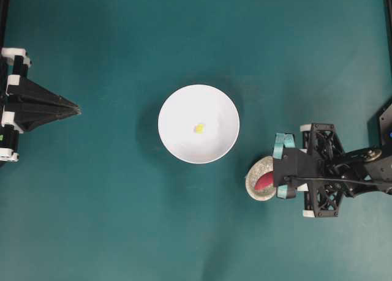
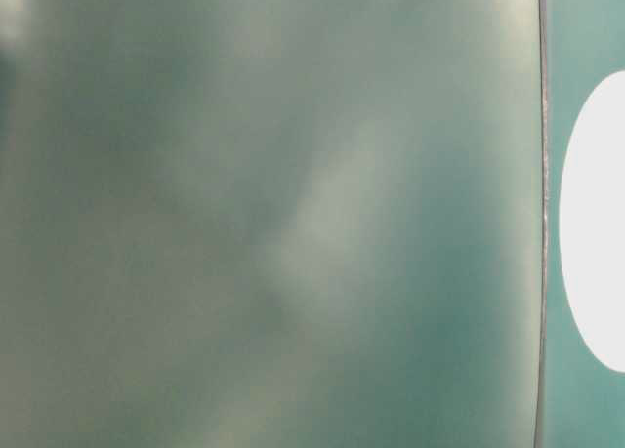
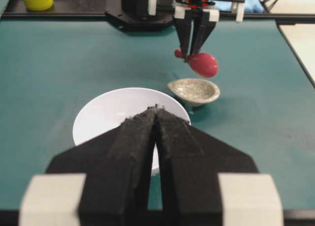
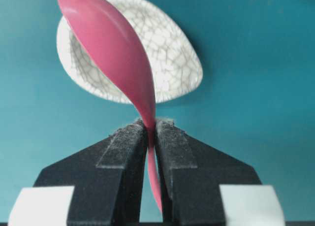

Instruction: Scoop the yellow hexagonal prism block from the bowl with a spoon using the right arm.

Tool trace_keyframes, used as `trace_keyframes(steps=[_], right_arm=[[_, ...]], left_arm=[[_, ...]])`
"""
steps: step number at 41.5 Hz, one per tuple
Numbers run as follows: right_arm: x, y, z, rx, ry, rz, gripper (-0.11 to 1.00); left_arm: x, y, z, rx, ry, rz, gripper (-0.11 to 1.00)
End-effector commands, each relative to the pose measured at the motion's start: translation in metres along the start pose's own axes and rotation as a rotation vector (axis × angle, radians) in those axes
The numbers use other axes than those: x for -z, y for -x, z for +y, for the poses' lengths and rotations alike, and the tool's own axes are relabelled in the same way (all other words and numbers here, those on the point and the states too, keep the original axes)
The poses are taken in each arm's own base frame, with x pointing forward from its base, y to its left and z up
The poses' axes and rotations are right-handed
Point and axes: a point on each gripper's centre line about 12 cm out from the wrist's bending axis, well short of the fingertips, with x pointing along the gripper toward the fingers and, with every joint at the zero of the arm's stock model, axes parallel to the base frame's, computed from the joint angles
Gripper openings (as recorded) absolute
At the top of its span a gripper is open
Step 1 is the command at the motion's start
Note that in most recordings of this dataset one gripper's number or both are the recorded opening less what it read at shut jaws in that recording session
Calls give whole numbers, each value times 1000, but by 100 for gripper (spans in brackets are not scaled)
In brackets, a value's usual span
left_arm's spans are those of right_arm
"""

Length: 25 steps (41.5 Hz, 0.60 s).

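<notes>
Reaching in from the 3 o'clock edge of the overhead view, the right arm (image 1: 361, 171) holds its wrist rolled to one side, its right gripper (image 4: 151, 137) clamped tight on the handle of the spoon (image 4: 110, 48). The left wrist view shows the pink-red scoop lifted clear above the spoon rest (image 3: 194, 91), with open air between them. In the right wrist view the scoop stands on edge, its back toward the camera, the crackled rest behind it.

The left gripper (image 3: 156, 113) lies level at the 9 o'clock edge, its two pointed fingers pressed together on nothing, aimed toward the bowl (image 1: 177, 140).

One bowl sits at the centre of the teal table (image 1: 92, 220). One yellow hexagonal prism block (image 1: 199, 128) lies on the bowl's floor, near its middle. One spoon rest lies at roughly 4 o'clock from the bowl, near it but apart. One spoon is in view. Two arms are present. The table-level view is mostly blur, with a white curve at its 3 o'clock edge.
</notes>
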Motion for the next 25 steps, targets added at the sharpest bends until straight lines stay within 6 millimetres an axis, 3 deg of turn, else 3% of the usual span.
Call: trace_keyframes(steps=[1, 13, 25], right_arm=[[-6, 10, 0, -4, -17, -9, 11], [-7, 8, 6, 5, 52, 24, 11], [-25, 9, 18, -82, -1, -57, 11]], left_arm=[[-3, -2, 0, 2, -5, -6, 0], [-3, -2, 0, 2, -5, -6, 0], [-3, -2, 0, 2, -5, -6, 0]])
